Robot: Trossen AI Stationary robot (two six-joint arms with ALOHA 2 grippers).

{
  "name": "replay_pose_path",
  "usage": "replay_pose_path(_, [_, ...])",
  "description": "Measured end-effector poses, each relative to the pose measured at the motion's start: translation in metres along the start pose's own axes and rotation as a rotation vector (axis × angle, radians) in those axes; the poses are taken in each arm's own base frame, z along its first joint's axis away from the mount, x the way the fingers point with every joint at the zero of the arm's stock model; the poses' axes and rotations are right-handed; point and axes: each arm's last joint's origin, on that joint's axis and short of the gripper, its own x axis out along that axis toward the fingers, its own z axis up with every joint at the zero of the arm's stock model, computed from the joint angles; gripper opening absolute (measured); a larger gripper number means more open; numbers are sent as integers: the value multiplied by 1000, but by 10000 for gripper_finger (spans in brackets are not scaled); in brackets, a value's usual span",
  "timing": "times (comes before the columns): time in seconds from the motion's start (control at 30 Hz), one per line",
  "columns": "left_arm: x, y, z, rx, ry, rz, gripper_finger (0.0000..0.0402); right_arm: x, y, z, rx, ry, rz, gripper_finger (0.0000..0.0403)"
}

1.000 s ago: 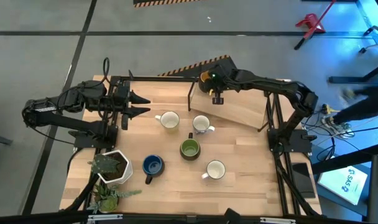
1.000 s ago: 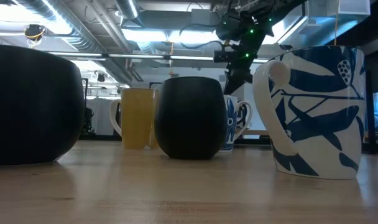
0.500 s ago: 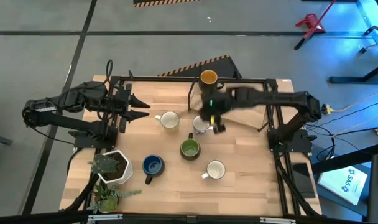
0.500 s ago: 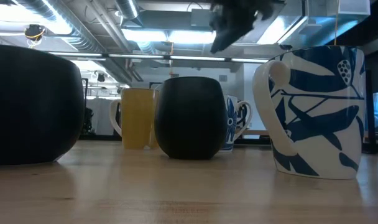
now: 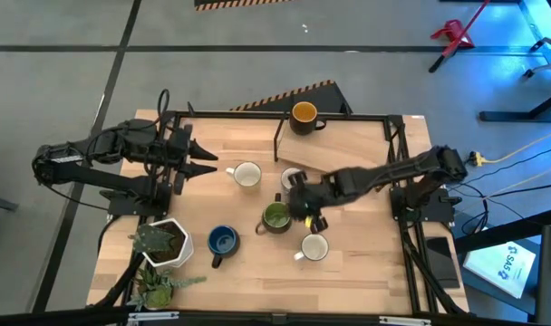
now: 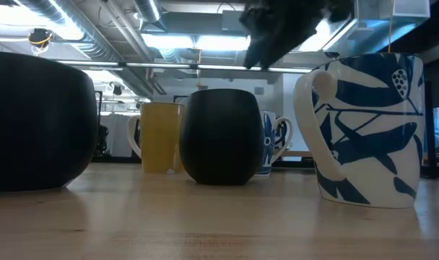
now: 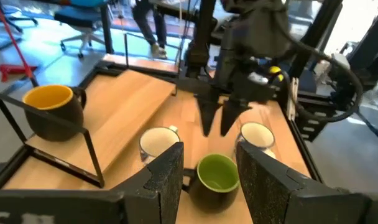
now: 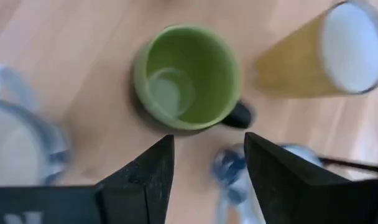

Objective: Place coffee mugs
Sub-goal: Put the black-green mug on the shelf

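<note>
Several coffee mugs stand on the wooden table: an olive green one (image 5: 275,215), a blue one (image 5: 222,241) and white ones (image 5: 246,175) (image 5: 314,246). A third white mug (image 5: 294,178) is partly hidden under my right arm. A dark mug with a yellow inside (image 5: 304,115) stands on the raised board at the far edge. My right gripper (image 5: 304,206) hangs open, fingers pointing down, just above and right of the green mug (image 8: 188,78), touching nothing. My left gripper (image 5: 212,161) waits open at the table's left.
A white plant pot (image 5: 162,243) with greenery stands at the near left corner. A black metal frame (image 5: 280,136) and the sloping board (image 5: 348,154) take up the far middle. In the low view a blue-patterned mug (image 6: 371,130) stands close.
My right gripper has drawn away from the dark mug on the far board, which stays standing there. It has swung toward the table's near edge, past the white mug, and now hangs over the green mug.
</note>
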Motion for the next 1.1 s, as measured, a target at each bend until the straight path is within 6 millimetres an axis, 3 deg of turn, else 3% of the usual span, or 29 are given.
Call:
replay_pose_path(0.17, [0, 0, -1, -23, 5, -4, 143, 3, 12, 6, 137, 8, -95, 182])
replay_pose_path(0.33, [0, 0, 0, -28, 5, -6, 143, 23, 25, 12, 209, 18, -114, 182])
replay_pose_path(0.47, [0, 0, 0, -29, 5, -6, 143, 34, 35, 15, 130, 25, -60, 182])
replay_pose_path(0.7, [0, 0, 0, -30, 5, -6, 143, 27, 50, 24, -42, -14, -25, 182])
replay_pose_path(0.93, [0, 0, -1, -39, 7, -12, 143, 55, 52, 25, -132, 11, 2, 182])
replay_pose_path(1.1, [0, 0, -1, -46, 7, -13, 143, 64, 50, 22, -140, 38, 15, 182])
